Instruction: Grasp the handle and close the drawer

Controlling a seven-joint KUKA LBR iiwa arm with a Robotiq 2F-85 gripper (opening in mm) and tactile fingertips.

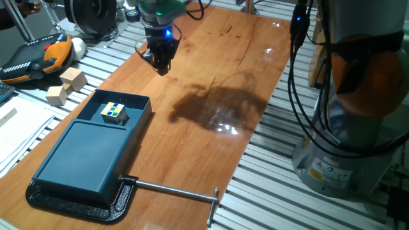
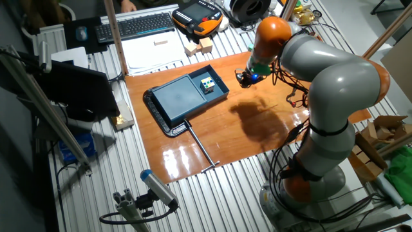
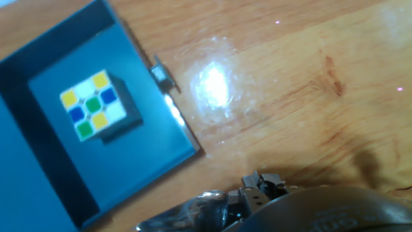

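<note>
Nearest the camera there's one black clamp (image 1: 96, 198) with its long steel rod (image 1: 172, 189), pinning one teal box (image 1: 86, 156) to the wooden tabletop (image 1: 211, 64). Its drawer (image 1: 131, 110) sticks out open, one puzzle cube (image 1: 114, 113) inside, handle (image 1: 121, 96) at the far end. One claw (image 1: 161, 64) hovers beyond; it's shut.

Bright overhead light, glare on the glossy table (image 1: 255, 57), soft arm shadow, hand view blurred
</note>
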